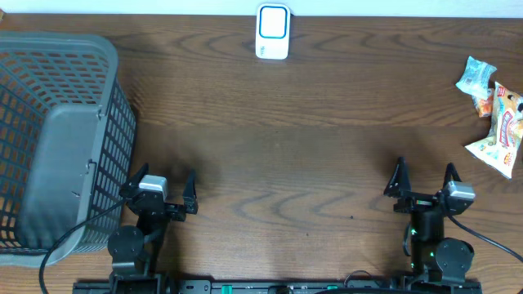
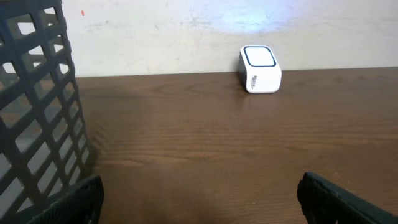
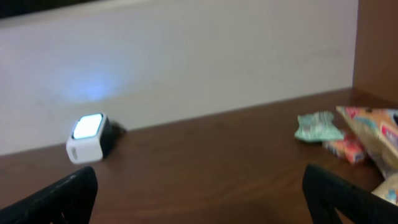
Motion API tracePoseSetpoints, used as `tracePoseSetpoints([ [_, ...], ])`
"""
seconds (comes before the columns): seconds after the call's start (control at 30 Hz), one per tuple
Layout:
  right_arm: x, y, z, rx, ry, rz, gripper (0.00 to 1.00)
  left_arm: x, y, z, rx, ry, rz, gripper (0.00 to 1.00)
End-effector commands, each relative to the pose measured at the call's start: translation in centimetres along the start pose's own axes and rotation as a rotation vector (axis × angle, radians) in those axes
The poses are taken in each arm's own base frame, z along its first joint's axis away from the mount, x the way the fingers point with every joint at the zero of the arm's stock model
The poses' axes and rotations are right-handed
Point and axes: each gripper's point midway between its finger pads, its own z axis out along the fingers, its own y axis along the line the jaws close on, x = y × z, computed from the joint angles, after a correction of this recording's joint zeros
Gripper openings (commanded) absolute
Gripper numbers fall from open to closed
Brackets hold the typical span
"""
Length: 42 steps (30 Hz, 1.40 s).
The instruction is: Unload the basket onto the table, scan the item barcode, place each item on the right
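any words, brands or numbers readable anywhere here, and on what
Nothing reads clearly enough to quote.
white scanner: a short line of dark print on its side, too small to read.
orange and white snack packet: coloured lettering, too blurred to read.
teal packet: printing, unreadable.
grey basket: no text visible.

the dark brown table (image 1: 310, 163) is wood-grained with a soft sheen. left of the matt black left gripper (image 1: 166, 174), the grey lattice basket (image 1: 57, 41) looks like matt moulded plastic. far ahead, the white box scanner (image 1: 273, 31) is smooth glossy plastic. ahead and right of the right gripper (image 1: 425, 167), the crinkled snack packets (image 1: 500, 131) are shiny film.
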Motion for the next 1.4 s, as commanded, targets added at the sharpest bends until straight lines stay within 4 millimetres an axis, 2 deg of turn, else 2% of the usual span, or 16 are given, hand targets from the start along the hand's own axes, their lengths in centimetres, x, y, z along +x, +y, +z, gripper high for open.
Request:
tracePoseSetpoints([
  [0.0,1.9,-0.2,0.0,0.002,0.051,0.019,0.99,1.5,0.0,0.1,0.003,0.042,-0.015,0.98],
  [0.07,3.5,-0.5,0.0,0.015,0.107,0.021,0.99,1.5,0.0,0.1,0.003,0.042,-0.015,0.98],
  [0.2,4.0,-0.7,0.0,0.024,0.130,0.021,0.99,1.5,0.0,0.1,0.003,0.042,-0.015,0.98],
  [0.9,4.1,-0.7,0.0,0.023,0.130,0.021,0.99,1.5,0.0,0.1,0.003,0.039,-0.014,0.98],
  [1.13,4.1,-0.7,0.0,0.023,0.130,0.021,0.99,0.6,1.0,-0.2,-0.055,-0.003,-0.005,0.98],
  [1.37,4.1,-0.7,0.0,0.023,0.130,0.021,0.99,0.7,1.4,-0.2,-0.075,0.003,-0.007,0.98],
])
